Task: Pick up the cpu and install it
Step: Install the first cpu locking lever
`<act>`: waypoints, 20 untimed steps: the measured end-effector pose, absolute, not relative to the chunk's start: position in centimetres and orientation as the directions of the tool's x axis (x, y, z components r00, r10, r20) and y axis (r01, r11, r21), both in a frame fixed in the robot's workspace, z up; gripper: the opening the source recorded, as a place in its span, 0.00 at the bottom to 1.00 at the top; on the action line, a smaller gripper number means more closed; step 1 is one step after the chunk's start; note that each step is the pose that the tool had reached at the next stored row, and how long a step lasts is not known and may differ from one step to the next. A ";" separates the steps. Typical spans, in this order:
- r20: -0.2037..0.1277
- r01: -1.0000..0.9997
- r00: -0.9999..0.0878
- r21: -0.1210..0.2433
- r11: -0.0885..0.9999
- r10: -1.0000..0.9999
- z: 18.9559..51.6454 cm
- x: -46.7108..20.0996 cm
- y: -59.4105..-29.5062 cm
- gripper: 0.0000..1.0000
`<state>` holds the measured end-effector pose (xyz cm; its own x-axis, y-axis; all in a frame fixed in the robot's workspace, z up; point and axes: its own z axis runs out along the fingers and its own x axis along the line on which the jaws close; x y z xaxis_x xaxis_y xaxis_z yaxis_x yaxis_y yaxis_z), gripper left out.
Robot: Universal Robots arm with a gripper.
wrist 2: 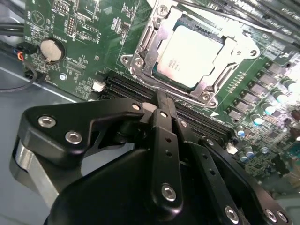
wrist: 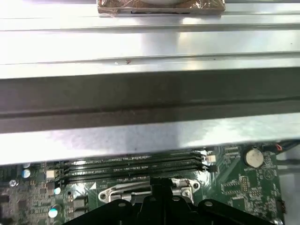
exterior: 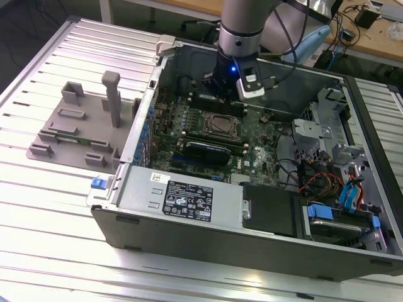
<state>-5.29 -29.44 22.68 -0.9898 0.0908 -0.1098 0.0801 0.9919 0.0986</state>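
The cpu (wrist 2: pixel 192 56), a silvery-grey square with a pale rim, lies flat inside the metal-framed socket (wrist 2: pixel 140 51) on the green motherboard; in the exterior view the cpu (exterior: pixel 218 126) sits mid-board. My gripper (wrist 2: pixel 161 99) hovers just beside the socket over the black memory slots, its black fingers (wrist 2: pixel 165 136) shut together with nothing between them. In the exterior view the gripper (exterior: pixel 214 93) hangs inside the open computer case (exterior: pixel 252 233), a little behind the socket. In the first wrist view the gripper (wrist: pixel 161 186) stands over the socket's frame.
A grey plastic fixture (exterior: pixel 82 126) with an upright post lies on the ribbed metal table at the exterior view's left. The power supply (exterior: pixel 182 198), drive bays and cables (exterior: pixel 321 182) fill the case's near and right sides. A coin battery (wrist 2: pixel 50 49) sits on the board.
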 end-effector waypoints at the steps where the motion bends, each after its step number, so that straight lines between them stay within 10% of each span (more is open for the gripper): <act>1: -0.110 0.082 -0.990 0.090 0.993 0.092 22.7 -5.3 -29.4 0.11; 20: -0.050 0.089 -0.995 0.023 0.996 0.090 22.5 -5.0 -31.7 0.11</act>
<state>-5.02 -31.73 22.53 -0.9947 0.0902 -0.0496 0.0891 0.9957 0.0234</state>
